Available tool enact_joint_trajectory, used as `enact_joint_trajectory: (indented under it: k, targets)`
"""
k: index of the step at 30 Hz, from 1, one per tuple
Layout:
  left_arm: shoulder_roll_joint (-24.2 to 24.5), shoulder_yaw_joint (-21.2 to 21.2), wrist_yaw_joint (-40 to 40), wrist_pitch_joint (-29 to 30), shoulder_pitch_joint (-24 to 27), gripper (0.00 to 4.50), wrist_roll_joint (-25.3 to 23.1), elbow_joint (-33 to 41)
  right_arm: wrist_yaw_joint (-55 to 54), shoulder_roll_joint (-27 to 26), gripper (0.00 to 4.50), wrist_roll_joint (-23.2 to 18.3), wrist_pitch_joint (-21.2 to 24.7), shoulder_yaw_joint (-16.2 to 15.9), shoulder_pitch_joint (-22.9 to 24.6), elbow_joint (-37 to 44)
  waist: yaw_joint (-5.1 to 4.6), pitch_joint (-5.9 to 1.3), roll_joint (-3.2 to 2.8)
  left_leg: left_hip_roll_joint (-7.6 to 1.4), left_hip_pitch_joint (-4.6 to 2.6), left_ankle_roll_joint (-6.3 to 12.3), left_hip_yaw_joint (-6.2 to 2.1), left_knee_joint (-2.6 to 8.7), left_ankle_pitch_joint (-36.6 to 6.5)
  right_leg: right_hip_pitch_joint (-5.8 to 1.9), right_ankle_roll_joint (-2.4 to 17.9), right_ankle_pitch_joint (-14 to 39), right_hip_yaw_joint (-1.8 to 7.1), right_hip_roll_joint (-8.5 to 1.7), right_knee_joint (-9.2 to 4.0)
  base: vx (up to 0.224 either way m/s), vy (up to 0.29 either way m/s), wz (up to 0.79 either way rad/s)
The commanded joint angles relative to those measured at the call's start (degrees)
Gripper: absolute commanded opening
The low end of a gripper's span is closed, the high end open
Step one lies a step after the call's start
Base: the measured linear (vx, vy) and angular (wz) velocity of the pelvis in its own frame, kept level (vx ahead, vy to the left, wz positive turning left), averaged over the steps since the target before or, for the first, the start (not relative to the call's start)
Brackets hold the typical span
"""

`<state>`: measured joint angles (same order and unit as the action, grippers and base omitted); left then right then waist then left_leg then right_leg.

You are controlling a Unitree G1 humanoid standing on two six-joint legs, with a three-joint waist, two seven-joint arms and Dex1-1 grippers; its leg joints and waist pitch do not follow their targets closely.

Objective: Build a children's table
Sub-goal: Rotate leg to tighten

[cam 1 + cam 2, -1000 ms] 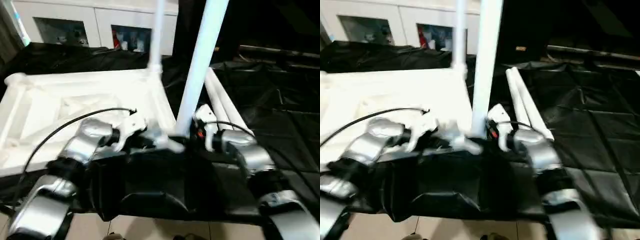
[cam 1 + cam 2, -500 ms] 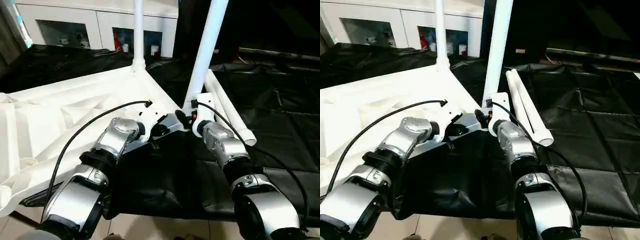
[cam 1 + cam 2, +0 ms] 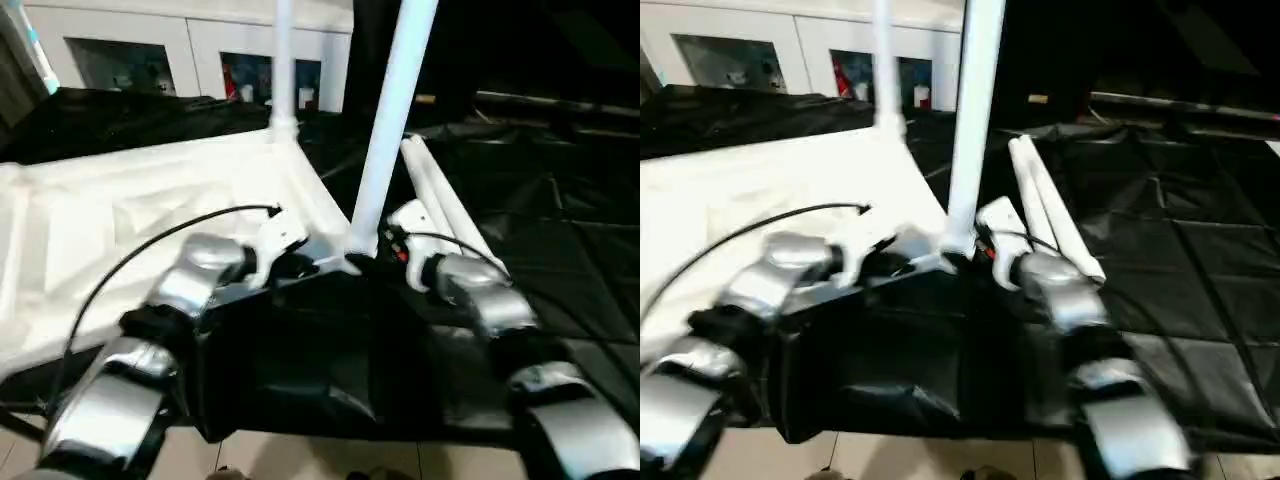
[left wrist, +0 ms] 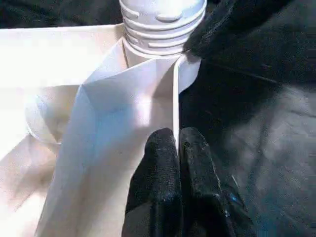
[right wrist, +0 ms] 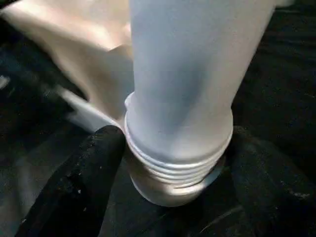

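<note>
The children's table lies upside down: its white ribbed tabletop (image 3: 150, 200) rests on black cloth. One leg (image 3: 283, 60) stands in the far corner socket. A second leg (image 3: 385, 130) stands in the near right corner, and its threaded base (image 5: 177, 163) sits at the socket (image 4: 158, 59). My left gripper (image 4: 177, 143) is shut on the tabletop's thin rim just beside that corner. My right gripper (image 5: 177, 143) is open, with a black finger (image 5: 79, 182) on either side of the leg's threaded base. Two loose legs (image 3: 440, 195) lie on the cloth to the right.
A white cabinet with glass doors (image 3: 130, 50) stands at the back. Black quilted cloth (image 3: 570, 230) covers the work surface and hangs over its front edge (image 3: 320, 370). Pale floor tiles (image 3: 300, 462) show below it.
The tabletop and my arms have moved a little. My right gripper's fingers have spread a little around the leg's base. My left gripper keeps its hold on the rim, and the leg stays upright.
</note>
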<state>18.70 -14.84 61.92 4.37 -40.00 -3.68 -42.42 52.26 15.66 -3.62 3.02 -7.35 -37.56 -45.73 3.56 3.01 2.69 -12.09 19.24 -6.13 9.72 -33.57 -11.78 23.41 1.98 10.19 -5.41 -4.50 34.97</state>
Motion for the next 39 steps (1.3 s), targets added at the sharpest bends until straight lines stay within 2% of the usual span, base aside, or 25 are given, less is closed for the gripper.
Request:
enact_joint_trajectory:
  k: [1,2,5,8,9,12,14,16,19,22,25,28,29,30,31,33,35,36,39]
  targets:
    - [-0.32,-1.29,4.54,-1.94,0.94,0.0,2.68,2.43,3.64,1.29,3.47,-0.47,-0.25,-0.33,0.72,2.17,0.12,-3.83,-0.09,-1.4,0.58,5.8,0.29,3.44,-4.76,-3.72,13.72,6.56,3.36,-3.83,-3.26,0.0,0.0,0.0]
    - [-0.18,-1.29,4.89,-1.95,1.04,0.0,2.75,2.61,3.96,1.45,3.47,-0.61,-0.19,-0.26,0.73,2.31,0.18,-3.85,-0.23,-1.43,0.52,5.78,0.32,3.45,-4.65,-3.71,14.04,6.01,3.36,-3.83,-3.2,0.0,0.0,0.0]
    - [1.29,-1.15,8.77,-2.36,2.24,0.0,3.89,4.54,7.52,2.49,3.47,-3.11,1.66,0.88,0.92,4.48,0.37,-3.93,-0.08,-1.47,0.76,5.97,0.34,3.35,-3.91,-3.95,14.34,4.24,3.33,-3.77,-2.88,0.0,0.0,0.0]
    - [1.66,-0.98,9.57,-2.27,2.41,0.0,3.88,4.8,9.25,2.77,3.47,-3.11,1.95,0.13,1.13,4.71,0.52,-3.96,-0.12,-1.38,0.86,6.12,0.43,3.2,-3.49,-3.77,14.42,4.06,3.26,-3.7,-2.85,0.0,0.0,0.0]
    - [1.69,-0.95,9.69,-2.18,2.44,0.0,3.78,4.89,9.63,2.86,3.32,-3.12,1.99,-0.11,1.21,4.74,0.59,-3.92,-0.09,-1.4,0.83,5.83,0.43,3.21,-3.94,-3.71,14.29,4.99,3.25,-3.72,-2.95,0.0,0.0,0.0]
    - [1.75,-0.88,9.55,-2.16,2.37,0.0,3.63,4.9,9.6,2.49,3.32,-3.21,2.04,0.02,1.34,4.61,0.69,-3.85,-0.08,-1.35,0.8,4.96,0.43,3.26,-5.06,-3.65,13.61,7.19,3.29,-3.77,-3.16,0.0,0.0,0.0]
    - [1.76,-0.79,9.64,-2.07,2.34,0.0,3.62,4.94,9.79,2.13,3.04,-3.31,2.37,0.07,1.57,4.92,0.71,-3.85,-0.14,-1.36,0.81,4.59,0.37,3.32,-5.17,-3.66,13.24,7.81,3.29,-3.78,-3.22,0.0,0.0,0.0]
    - [1.79,-0.74,9.81,-1.9,2.41,0.0,3.61,5.18,10.09,2.05,2.93,-3.47,2.87,0.02,2.02,5.7,0.74,-3.9,-0.09,-1.32,0.81,4.44,0.37,3.3,-4.85,-3.71,13.04,7.3,3.32,-3.72,-3.18,0.0,0.0,0.0]
    - [1.76,-0.71,9.86,-1.92,2.47,0.0,3.51,5.17,10.34,2.04,2.79,-3.67,3.16,-0.03,2.5,6.26,0.77,-4.08,-0.11,-1.29,0.89,5.05,0.38,3.15,-2.91,-3.76,13.74,3.66,3.3,-3.61,-2.7,0.0,0.0,0.0]
    - [1.33,-0.55,8.49,-1.71,2.41,0.0,3.01,4.6,9.44,1.78,2.77,-3.65,3.28,0.18,3.24,6.12,0.82,-4.01,-0.11,-1.28,0.89,5.06,0.41,3.16,-3.53,-3.75,13.69,4.59,3.27,-3.67,-2.87,0.0,0.0,0.0]
    - [0.01,0.18,4.68,-0.97,1.72,0.0,2.4,3.14,5.42,1.21,2.76,-2.17,2.93,0.39,3.33,4.13,0.77,-3.93,-0.1,-1.22,0.81,4.46,0.4,3.22,-4.2,-3.66,13.25,6.03,3.32,-3.71,-3.12,0.0,0.0,0.0]
    - [-2.81,1.51,-3.36,0.36,-0.02,0.0,1.12,0.28,-3.18,-0.77,2.76,-0.68,3.51,1.71,2.98,0.86,0.61,-3.68,-0.07,-1.15,0.64,3.23,0.4,3.38,-5.79,-3.44,12.1,10.0,3.35,-3.7,-3.65,0.0,0.0,0.0]
    - [-5.31,2.19,-9.25,2.71,-1.4,0.0,0.29,-1.64,-10.88,-3.3,2.76,-0.93,4.78,3.79,2.34,-1.68,0.56,-3.7,0.13,-1.05,0.67,2.56,0.34,3.41,-6.29,-3.62,11.26,12.21,3.32,-3.81,-3.8,0.0,0.0,0.0]
    - [-6.16,2.45,-11.13,3.48,-1.84,0.0,0.12,-2.25,-13.39,-4.16,2.76,-1.13,5.2,4.53,2.12,-2.45,0.38,-3.46,0.08,-0.94,0.39,1.98,0.43,3.5,-6.97,-3.25,10.41,15.01,3.31,-3.63,-4.27,0.0,0.0,0.0]
    - [-9.35,3.54,-16.8,6.3,-3.33,0.0,0.21,-4.14,-21.66,-7.42,2.76,-2.41,6.87,7.23,1.23,-4.78,0.34,-3.6,0.14,-0.91,0.45,1.47,0.29,3.53,-7.24,-3.49,9.61,17.1,3.26,-3.8,-4.36,0.0,0.0,0.0]
    - [-11.63,4.0,-20.43,7.64,-4.35,0.0,0.09,-5.35,-26.32,-9.97,2.75,-3.59,7.42,8.76,0.59,-5.84,0.35,-3.46,0.04,-0.84,0.24,1.1,0.23,3.6,-7.87,-3.27,8.96,18.92,3.22,-3.78,-4.7,0.0,0.0,0.0]
    - [-13.28,3.59,-21.97,7.92,-4.83,0.0,-0.33,-5.82,-29.73,-12.58,2.75,-5.06,7.97,10.26,-0.36,-6.69,0.23,-3.41,0.09,-0.75,0.26,1.77,0.25,3.66,-8.55,-3.2,8.43,19.61,3.19,-3.76,-5.0,0.0,0.0,0.0]
    - [-14.48,2.98,-22.77,7.96,-5.04,0.0,-0.85,-6.01,-32.14,-14.95,2.75,-5.69,7.91,10.76,-1.48,-7.53,0.14,-3.57,-0.09,-0.71,0.39,1.99,0.16,3.69,-8.46,-3.36,8.29,19.11,3.18,-3.77,-4.95,0.0,0.0,0.0]
    - [-15.31,2.44,-22.87,7.6,-5.13,0.0,-1.43,-6.18,-32.95,-16.6,2.75,-4.07,6.18,9.22,-2.23,-7.82,-0.07,-3.64,-0.21,-0.78,0.47,2.27,0.1,3.74,-8.04,-3.37,8.7,16.75,3.13,-3.7,-4.72,0.0,0.0,0.0]
